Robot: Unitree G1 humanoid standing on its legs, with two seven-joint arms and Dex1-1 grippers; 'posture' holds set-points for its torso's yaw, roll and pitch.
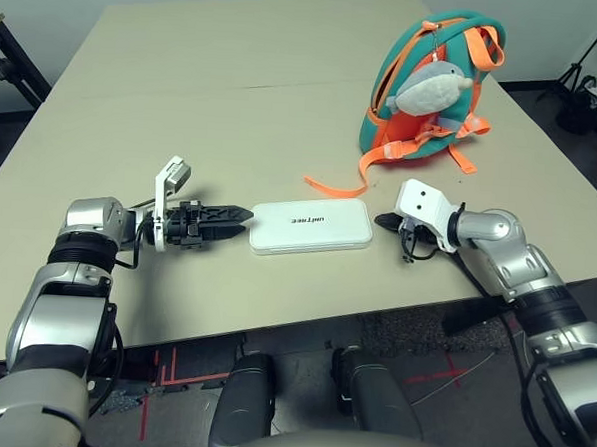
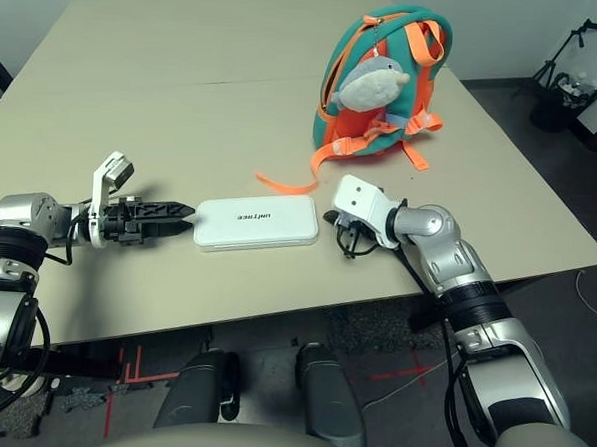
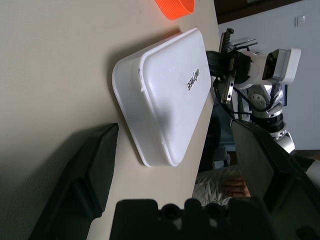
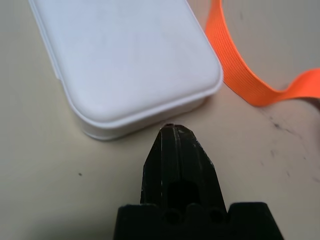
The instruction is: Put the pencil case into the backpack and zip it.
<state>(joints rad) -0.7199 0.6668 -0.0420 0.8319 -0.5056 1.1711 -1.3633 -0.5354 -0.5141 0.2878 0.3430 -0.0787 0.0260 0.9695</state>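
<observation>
Your left gripper (image 3: 175, 175) is wide open and empty; your right gripper (image 4: 175, 130) is closed, apparently on nothing. The white UNITREE pencil case (image 1: 311, 226) lies flat on the table (image 1: 205, 88) between them, lid up, long axis running from one claw toward the other. An orange strap (image 1: 366, 172) lies beyond the right claw, near the case; it trails from the teal backpack (image 1: 384, 118), upright beyond that claw.

We see even, fairly soft light, with blurred shadows on the table (image 1: 215, 89) (darker, we notice, in the left wrist view).
</observation>
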